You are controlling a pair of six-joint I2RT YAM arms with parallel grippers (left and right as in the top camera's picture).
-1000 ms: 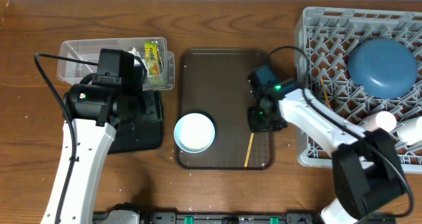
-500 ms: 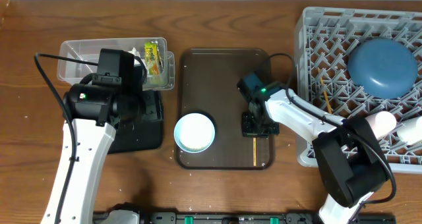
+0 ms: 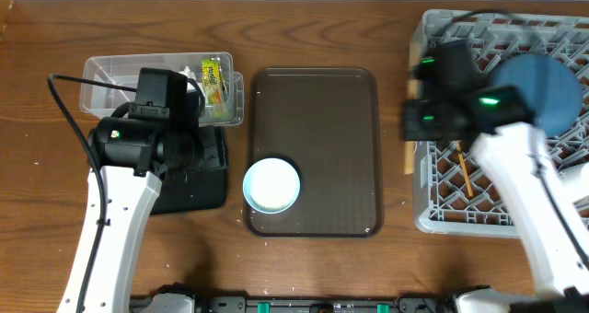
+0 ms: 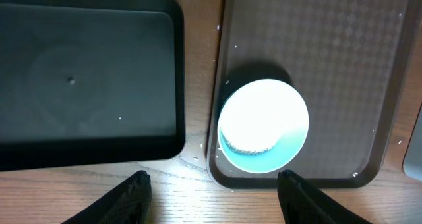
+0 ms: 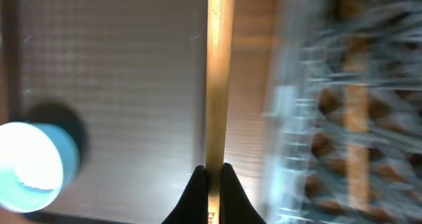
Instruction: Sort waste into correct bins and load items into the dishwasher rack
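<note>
R: right pincer (image 5: pixel 211 179) clenched on wooden chopstick (image 5: pixel 219 72), over the table (image 3: pixel 396 37) between brown serving tray (image 3: pixel 313 101) and dishwasher rack (image 3: pixel 425 223) | L: left pincer (image 4: pixel 212 199) released, fingers spread wide, above black tray (image 4: pixel 79 72) and light blue bowl (image 4: pixel 264 122) | bowl: on serving tray, rice grains (image 4: pixel 245 147) inside | second chopstick (image 3: pixel 465 172): in rack, near dark blue plate (image 3: pixel 543 92)

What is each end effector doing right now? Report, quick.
Left end effector: open, holding nothing.
Right end effector: closed on a chopstick.
</note>
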